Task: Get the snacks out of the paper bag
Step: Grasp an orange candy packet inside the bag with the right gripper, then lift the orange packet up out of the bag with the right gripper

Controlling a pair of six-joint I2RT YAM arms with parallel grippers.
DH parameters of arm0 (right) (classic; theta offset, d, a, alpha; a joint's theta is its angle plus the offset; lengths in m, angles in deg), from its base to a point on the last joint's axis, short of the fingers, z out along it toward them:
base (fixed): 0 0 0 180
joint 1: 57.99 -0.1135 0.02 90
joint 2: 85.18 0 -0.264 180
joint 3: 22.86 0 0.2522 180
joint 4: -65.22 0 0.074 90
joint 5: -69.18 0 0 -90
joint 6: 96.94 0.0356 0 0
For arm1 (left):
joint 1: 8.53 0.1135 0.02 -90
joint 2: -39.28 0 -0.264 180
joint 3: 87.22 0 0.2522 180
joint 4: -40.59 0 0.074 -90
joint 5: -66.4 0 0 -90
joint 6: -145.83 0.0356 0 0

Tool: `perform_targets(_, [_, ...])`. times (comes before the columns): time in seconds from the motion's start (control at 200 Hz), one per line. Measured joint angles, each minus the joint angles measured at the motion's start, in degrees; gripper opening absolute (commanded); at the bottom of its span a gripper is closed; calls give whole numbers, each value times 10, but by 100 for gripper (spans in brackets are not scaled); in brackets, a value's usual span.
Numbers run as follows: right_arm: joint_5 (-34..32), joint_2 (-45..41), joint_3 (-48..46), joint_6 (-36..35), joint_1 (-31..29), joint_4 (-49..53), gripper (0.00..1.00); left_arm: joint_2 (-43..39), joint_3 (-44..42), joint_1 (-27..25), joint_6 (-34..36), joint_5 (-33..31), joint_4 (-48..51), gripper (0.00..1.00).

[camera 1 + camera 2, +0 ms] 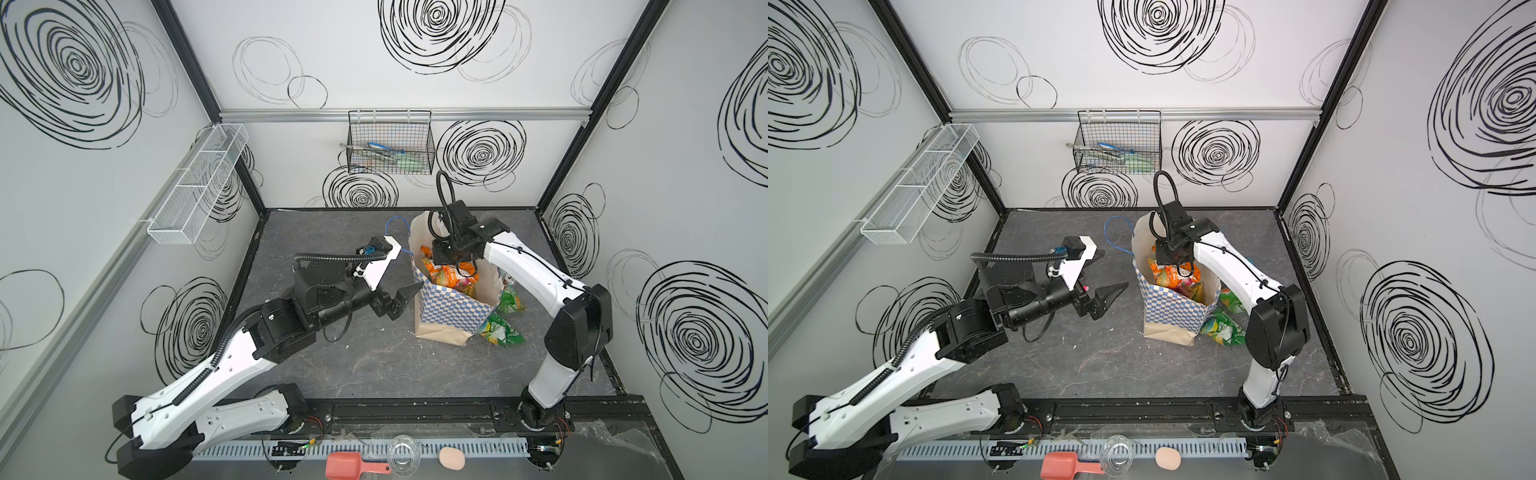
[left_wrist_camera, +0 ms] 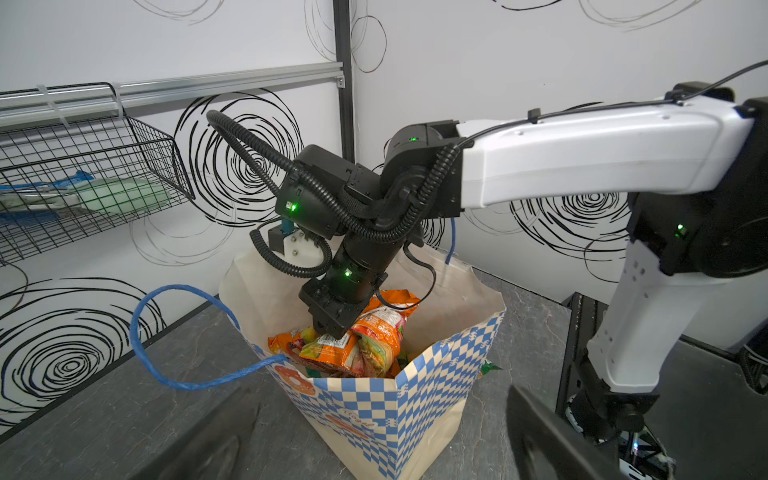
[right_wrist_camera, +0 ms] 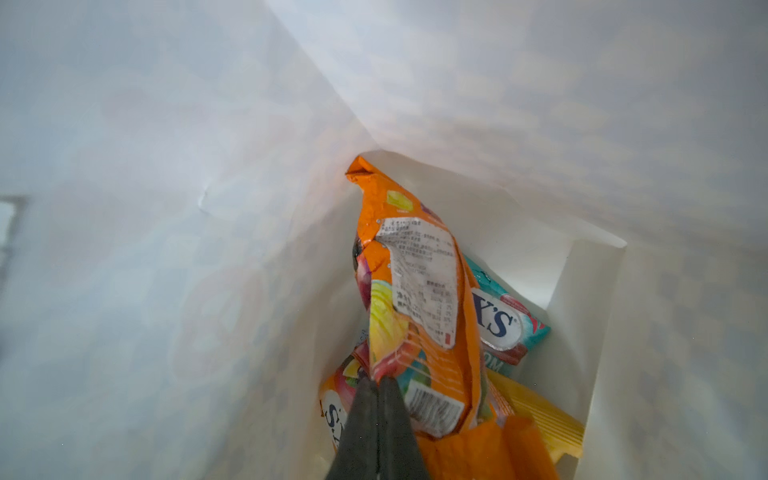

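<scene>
1. The right hand (image 3: 378,383) is down inside the paper bag (image 1: 453,309), its jaws pinched shut on the bottom seam of an orange packet (image 3: 415,270), which stands on end along the bag's inner wall.
2. Just around that grip, lower in the bag, lie a second orange packet (image 3: 332,411), a teal packet (image 3: 498,324) and a yellow packet (image 3: 540,419).
3. The bag stands upright on the bench (image 1: 374,365), mouth open, with a blue cord handle (image 1: 397,228) flopped out at its 10 o'clock.
4. The left hand (image 1: 1106,274) hovers at the bag's 9 o'clock, jaws spread wide, holding nothing; whether its near finger touches the rim I cannot tell.
5. Risks, as I judge them:
   - The pinch takes only a thin strip of glossy film, so the packet may slip out on the way up.
   - Nothing pins the bag, so a packet dragging on the paper wall could lift or tip it.
   - The lifted packet overlaps its neighbours and may pull one partway up and drop it.
6. Count:
   - one bag, two hands;
   - at least four packets inside, with an orange flap beside them that may be a fifth;
   - two green packets (image 1: 500,332) already out on the bench at the bag's 4 o'clock.
</scene>
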State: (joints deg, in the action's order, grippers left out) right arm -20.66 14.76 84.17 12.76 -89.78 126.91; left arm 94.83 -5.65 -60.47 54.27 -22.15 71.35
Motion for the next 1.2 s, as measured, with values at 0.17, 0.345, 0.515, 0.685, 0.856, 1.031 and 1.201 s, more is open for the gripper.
perform_targets(0.17, [9, -17, 1, 0, 7, -5, 0, 0, 0, 0, 0, 0, 0, 96])
perform_targets(0.345, [11, -47, -1, 0, 10, -28, 0, 0, 0, 0, 0, 0, 0, 96])
perform_targets(0.515, [11, -59, 0, 0, 14, -39, 0, 0, 0, 0, 0, 0, 0, 96])
perform_targets(0.685, [11, -59, 14, 4, 14, -39, 0, 0, 0, 0, 0, 0, 0, 96])
perform_targets(0.856, [11, -63, 50, 9, 15, -52, 0, 0, 0, 0, 0, 0, 0, 96])
perform_targets(1.031, [11, -70, 76, 13, 16, -66, 0, 0, -1, 0, 0, 0, -2, 96])
perform_targets(1.201, [16, -68, 106, 21, 16, -59, 0, 0, -3, 0, 0, 0, -4, 96])
